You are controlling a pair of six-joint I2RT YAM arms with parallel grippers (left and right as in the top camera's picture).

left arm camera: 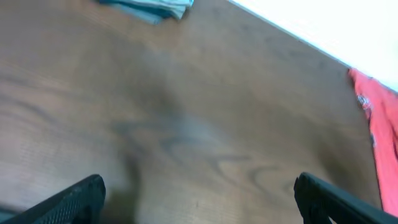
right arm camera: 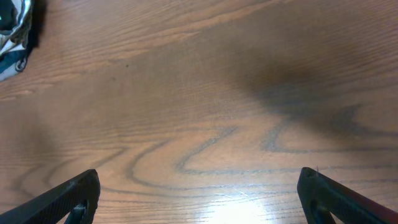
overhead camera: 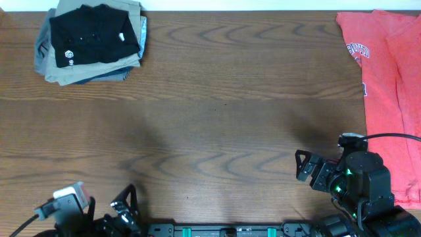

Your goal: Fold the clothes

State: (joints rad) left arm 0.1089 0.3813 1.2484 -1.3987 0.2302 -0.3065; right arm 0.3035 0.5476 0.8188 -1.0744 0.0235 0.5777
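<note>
I am holding both pairs of fingers spread wide above the wooden table (overhead camera: 217,118), pinching nothing. My left gripper (overhead camera: 126,203) is hanging at the near edge, left of centre, with most of its arm running off the bottom of the overhead view. My right gripper (overhead camera: 302,164) is pointing leftward near the right side, its jaws parted over bare wood.

The black shirt (overhead camera: 95,36) is lying folded at the far left corner, well apart from both grippers, topping a small stack. Its white logo is facing up near the fold's front left corner; the lettering is showing only as specks, too small to read. Khaki-grey trousers (overhead camera: 47,64) are sticking out beneath it, along with a bluish layer (overhead camera: 99,76); I cannot tell how many pieces the stack is holding.

A red-orange T-shirt (overhead camera: 381,79) is sprawling along the right edge, cut off by the frame, its white print only partly showing. My right arm is covering its near end.

My left wrist camera is giving a blurred picture: dark fingertips (left arm camera: 74,200) in the bottom corners and a teal-blue sliver of cloth (left arm camera: 149,7) clipped by the top edge. My right wrist camera is catching a scrap of dark and pale fabric (right arm camera: 13,31) in its top left corner, too cropped to identify.
</note>
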